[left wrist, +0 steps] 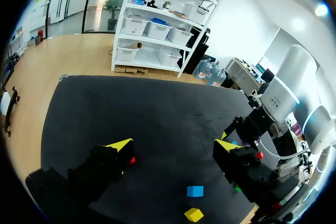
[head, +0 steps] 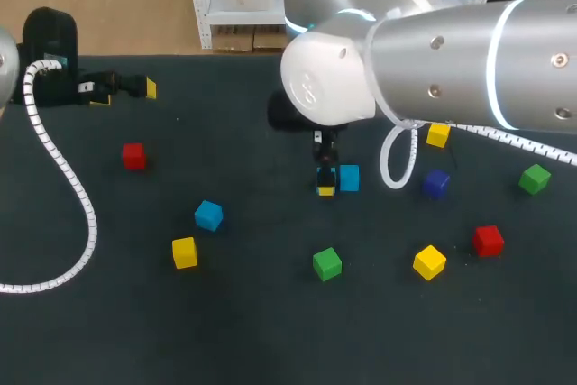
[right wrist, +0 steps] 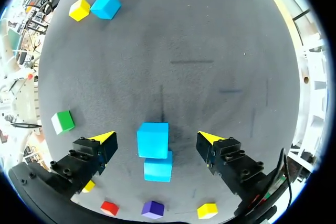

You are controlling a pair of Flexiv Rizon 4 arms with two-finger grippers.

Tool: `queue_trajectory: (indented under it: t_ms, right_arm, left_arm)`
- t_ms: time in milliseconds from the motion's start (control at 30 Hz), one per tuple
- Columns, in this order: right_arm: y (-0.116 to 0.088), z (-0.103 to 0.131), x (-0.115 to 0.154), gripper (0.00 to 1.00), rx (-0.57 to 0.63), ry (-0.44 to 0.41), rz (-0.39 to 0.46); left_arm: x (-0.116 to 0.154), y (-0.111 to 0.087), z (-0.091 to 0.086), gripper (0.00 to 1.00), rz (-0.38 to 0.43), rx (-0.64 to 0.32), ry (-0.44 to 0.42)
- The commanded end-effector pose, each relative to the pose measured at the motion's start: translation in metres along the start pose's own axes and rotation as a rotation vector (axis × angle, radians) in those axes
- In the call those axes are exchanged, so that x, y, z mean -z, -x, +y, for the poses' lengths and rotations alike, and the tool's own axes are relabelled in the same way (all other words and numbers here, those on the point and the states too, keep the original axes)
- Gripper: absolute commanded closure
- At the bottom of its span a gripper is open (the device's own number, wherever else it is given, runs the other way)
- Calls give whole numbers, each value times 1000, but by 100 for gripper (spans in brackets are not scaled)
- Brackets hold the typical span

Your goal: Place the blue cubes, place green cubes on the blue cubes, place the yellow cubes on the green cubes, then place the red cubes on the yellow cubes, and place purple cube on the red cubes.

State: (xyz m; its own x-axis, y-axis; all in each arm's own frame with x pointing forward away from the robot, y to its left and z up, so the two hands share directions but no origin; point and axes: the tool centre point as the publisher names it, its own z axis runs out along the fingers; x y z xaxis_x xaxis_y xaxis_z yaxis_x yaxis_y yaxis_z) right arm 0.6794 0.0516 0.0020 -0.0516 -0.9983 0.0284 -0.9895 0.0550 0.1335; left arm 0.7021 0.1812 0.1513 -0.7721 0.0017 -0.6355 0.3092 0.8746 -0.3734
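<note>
Blue cubes (right wrist: 153,139), two touching each other, lie near the centre of the tabletop (head: 252,313) between the spread fingers of the right claw (right wrist: 156,137), which touch neither. The left claw (left wrist: 173,148), also spread, hovers toward ten o'clock. Another blue cube (head: 208,215) lies at eight o'clock.

Two blue cubes (right wrist: 153,140) touching mid-table, other coloured cubes (head: 327,263) scattered apart

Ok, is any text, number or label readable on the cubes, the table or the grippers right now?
No readable text.
Cubes, e.g. the blue cube: plain faces, no print.
Pale tag by the left gripper: too small to read.
</note>
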Motion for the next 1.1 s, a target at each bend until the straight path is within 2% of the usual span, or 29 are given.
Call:
queue_trajectory:
  t_ms: [33,67,133,167,267,367,767,1000,1067,1100]
  right_arm:
    - [0,-1,0,0,0,-4,-3]
    - [0,-1,0,0,0,-5,-4]
    - [0,-1,0,9,0,-6,-2]
    - [0,-1,1,16,-1,-6,0]
    - [0,-2,1,52,-1,-8,6]
    - [0,-2,2,63,-2,-10,9]
    - [0,-3,3,64,2,-15,13]
    - [2,-3,3,59,7,-15,13]
    - [3,-3,3,51,8,-17,13]
    - [3,-3,4,18,8,-18,13]
  left_arm:
    - [0,-1,2,0,-5,-2,-10]
    - [0,-1,2,0,-5,-2,-10]
    - [0,-1,2,0,-5,-2,-10]
    - [0,-1,2,0,-5,-2,-10]
    - [0,-1,2,0,-5,-2,-10]
    - [0,-1,2,0,-5,-2,-10]
    - [0,-1,2,0,-5,-2,-10]
    - [0,-1,2,0,-5,-2,-10]
    - [0,-1,2,0,-5,-2,-10]
    - [0,-1,2,0,-5,-2,-10]
